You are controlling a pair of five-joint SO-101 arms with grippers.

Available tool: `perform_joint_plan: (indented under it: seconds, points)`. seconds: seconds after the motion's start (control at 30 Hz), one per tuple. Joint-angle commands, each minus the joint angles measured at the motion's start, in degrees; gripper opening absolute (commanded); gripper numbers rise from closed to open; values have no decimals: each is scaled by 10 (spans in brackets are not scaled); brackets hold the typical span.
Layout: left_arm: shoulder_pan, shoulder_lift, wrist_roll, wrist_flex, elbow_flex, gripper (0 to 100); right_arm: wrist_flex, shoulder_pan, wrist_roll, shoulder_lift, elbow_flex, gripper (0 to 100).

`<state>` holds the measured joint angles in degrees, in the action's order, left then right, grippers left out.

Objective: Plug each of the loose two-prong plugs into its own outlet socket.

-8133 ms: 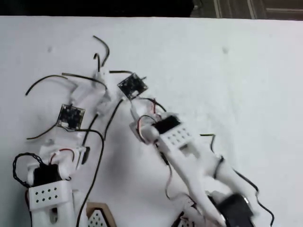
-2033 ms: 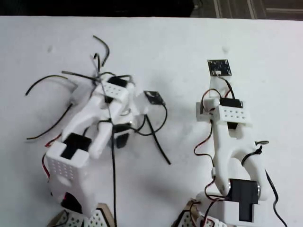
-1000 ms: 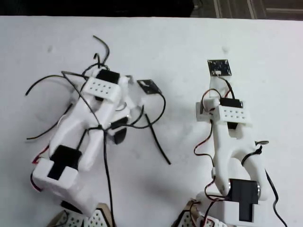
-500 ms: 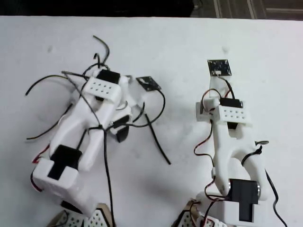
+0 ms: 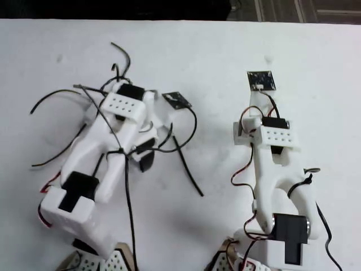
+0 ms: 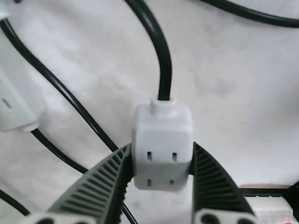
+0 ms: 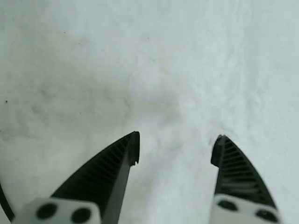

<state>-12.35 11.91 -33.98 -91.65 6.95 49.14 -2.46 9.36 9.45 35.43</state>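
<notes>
While the left gripper [image 6: 161, 149] is clamped on the outlet socket [image 6: 162, 133], ribbed fingers [image 6: 107, 182] against its two side faces, the slotted face is turned toward the wrist camera. Two pairs of slots show. The socket's long axis runs along the gripper's reach. Its black cord [image 6: 161, 60] leaves the end away from the jaws and curves off over the bench [image 6: 243, 70]. Just beside the socket lies a second white body [image 6: 14, 102]; no prongs visible, so cannot tell if it is a plug.

High view: the left arm [image 5: 96, 152] reaches toward 1 o'clock from its base into the tangle of cords [image 5: 186, 162]. The right arm [image 5: 273, 169] points to 12 o'clock, well apart, with the tangle at its 9 o'clock. The right gripper [image 7: 175, 149] is spread with nothing between the fingers and bench surface beneath.

Judgement: the socket is presented, and a plug must meet the slotted face with its prongs in line with one slot pair. Since the left arm is occupied, the fetch falls to the right arm, toward 9 o'clock.
</notes>
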Motion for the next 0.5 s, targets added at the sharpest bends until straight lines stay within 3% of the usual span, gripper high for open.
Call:
perform_joint_plan:
  seconds: [0.0, 0.2, 0.47]
  points:
    - [-8, -2, 5, 20, -24, 174, 5, 1, -3, 4, -19, 248]
    - [-8, -4, -22, 19, -24, 299, 5, 1, -2, 4, -20, 248]
    - [7, -15, -21, -8, -64, 301, 5, 1, -2, 4, -21, 248]
